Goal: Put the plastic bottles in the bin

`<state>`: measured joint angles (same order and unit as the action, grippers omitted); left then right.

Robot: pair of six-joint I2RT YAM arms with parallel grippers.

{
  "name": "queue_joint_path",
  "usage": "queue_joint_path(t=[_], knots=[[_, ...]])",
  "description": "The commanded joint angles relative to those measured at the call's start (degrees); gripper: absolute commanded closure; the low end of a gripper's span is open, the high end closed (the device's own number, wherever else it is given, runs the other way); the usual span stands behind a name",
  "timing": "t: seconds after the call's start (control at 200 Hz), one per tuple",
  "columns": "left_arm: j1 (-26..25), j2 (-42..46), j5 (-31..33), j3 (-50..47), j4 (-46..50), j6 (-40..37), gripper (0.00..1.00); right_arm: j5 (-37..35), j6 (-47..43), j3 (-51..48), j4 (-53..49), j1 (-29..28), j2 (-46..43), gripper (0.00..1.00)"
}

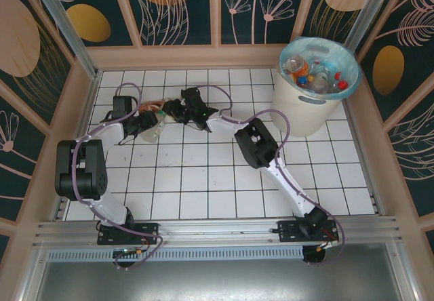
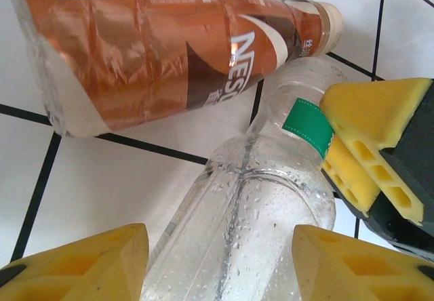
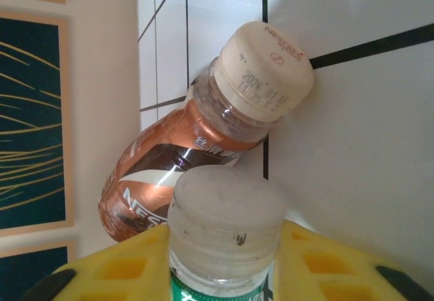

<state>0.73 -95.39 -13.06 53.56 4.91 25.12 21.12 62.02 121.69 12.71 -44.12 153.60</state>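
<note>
- Several bottles (image 1: pixel 315 76) are already lying in the bin (image 1: pixel 305 108).
- The left gripper (image 2: pixel 220 250) is clamping the clear bottle (image 2: pixel 251 199) on the worktop (image 1: pixel 203 179) — the right gripper (image 3: pixel 224 267) is pinching its neck.
- The brown bottle (image 2: pixel 163 50) is lying just beside it, waiting.

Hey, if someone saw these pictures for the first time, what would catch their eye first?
Probably the shared grip left of centre on the tiled table: the left gripper holds the body of one clear bottle while the right gripper holds its neck. A brown coffee bottle lies right beside it. In the far right corner, the cream bin already holds several bottles.
</note>
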Motion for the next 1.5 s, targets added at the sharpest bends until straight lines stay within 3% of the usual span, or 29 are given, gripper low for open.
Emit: queue_joint_path(t=[0.0, 0.275, 0.535, 0.931, 1.141, 1.491], knots=[[-0.29, 2.75, 0.4, -1.17, 3.07, -1.35, 0.41, -0.74, -1.29, -4.03, -1.01, 0.57, -0.31, 0.68], [-0.25, 11.61, 0.58, -1.28, 3.63, -0.7, 0.39, -4.26, -0.53, -27.37, 13.57, 2.25, -14.83, 0.75], [-0.29, 17.39, -0.7, -2.71, 4.32, -0.82, 0.39, -7.83, -4.61, -40.04, 17.19, 2.81, -25.53, 0.76], [-0.8, 18.06, -3.66, -2.56, 4.59, -0.7, 0.38, -12.61, -12.24, -48.33, 15.69, 2.96, -38.06, 0.77], [-4.49, 16.89, -3.95, -0.46, 6.25, -1.31, 0.39, -13.46, -14.55, -51.24, 14.96, 2.94, -43.3, 0.78], [-8.88, 19.73, -2.99, 8.28, 8.62, -0.09, 0.39, -23.34, -27.6, -46.52, -2.61, 3.41, -58.52, 0.8]])
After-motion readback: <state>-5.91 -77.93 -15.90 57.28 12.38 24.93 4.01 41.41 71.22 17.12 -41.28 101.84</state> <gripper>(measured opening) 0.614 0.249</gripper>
